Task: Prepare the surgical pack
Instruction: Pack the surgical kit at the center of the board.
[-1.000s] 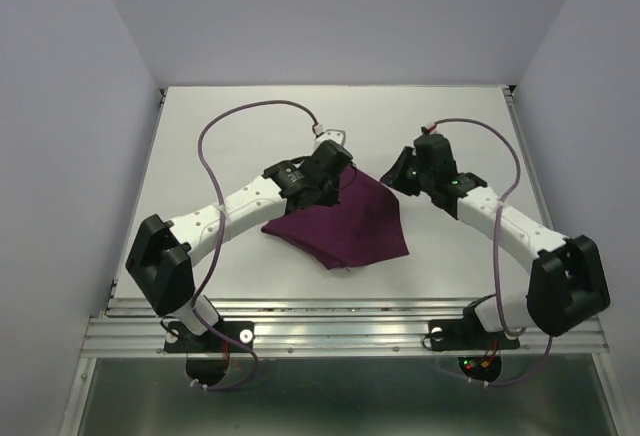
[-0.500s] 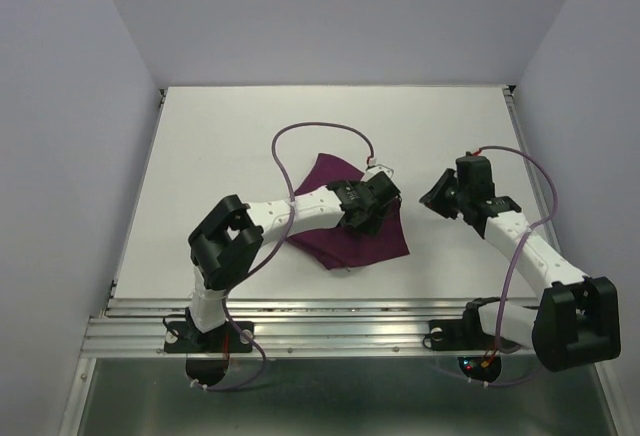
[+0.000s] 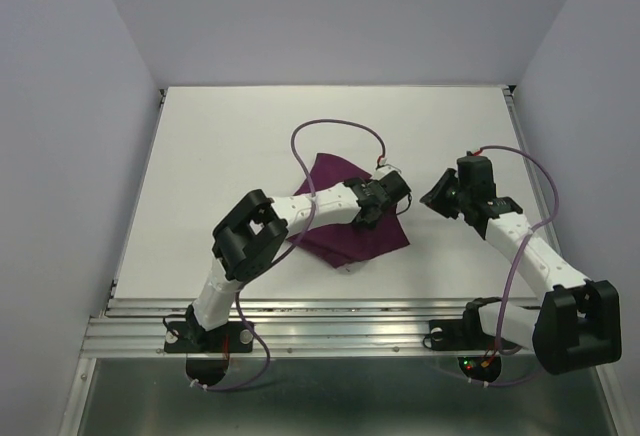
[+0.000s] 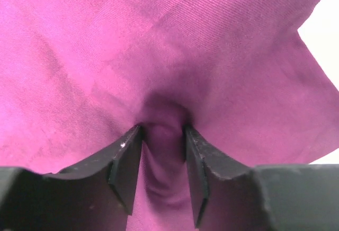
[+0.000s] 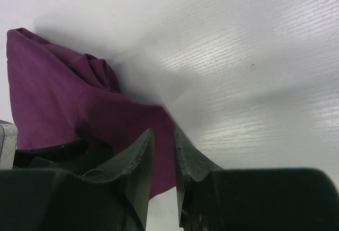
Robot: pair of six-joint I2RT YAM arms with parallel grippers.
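Because the left claw (image 4: 162, 131) clamps only a thin ridge of the cloth (image 4: 212, 56), folded mid-desk (image 3: 220, 156), a pull could slip it free. The right claw (image 5: 163, 133), narrowly apart, hangs empty beside it.

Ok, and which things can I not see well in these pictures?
- Left wrist view: how many layers the left gripper pinches, hidden inside the fold of the cloth; most cloth edges, cut off by the frame.
- Top view: the left gripper's fingertips and the cloth under them, covered by the left arm.
- Right wrist view: the cloth's near corner, behind the right gripper.
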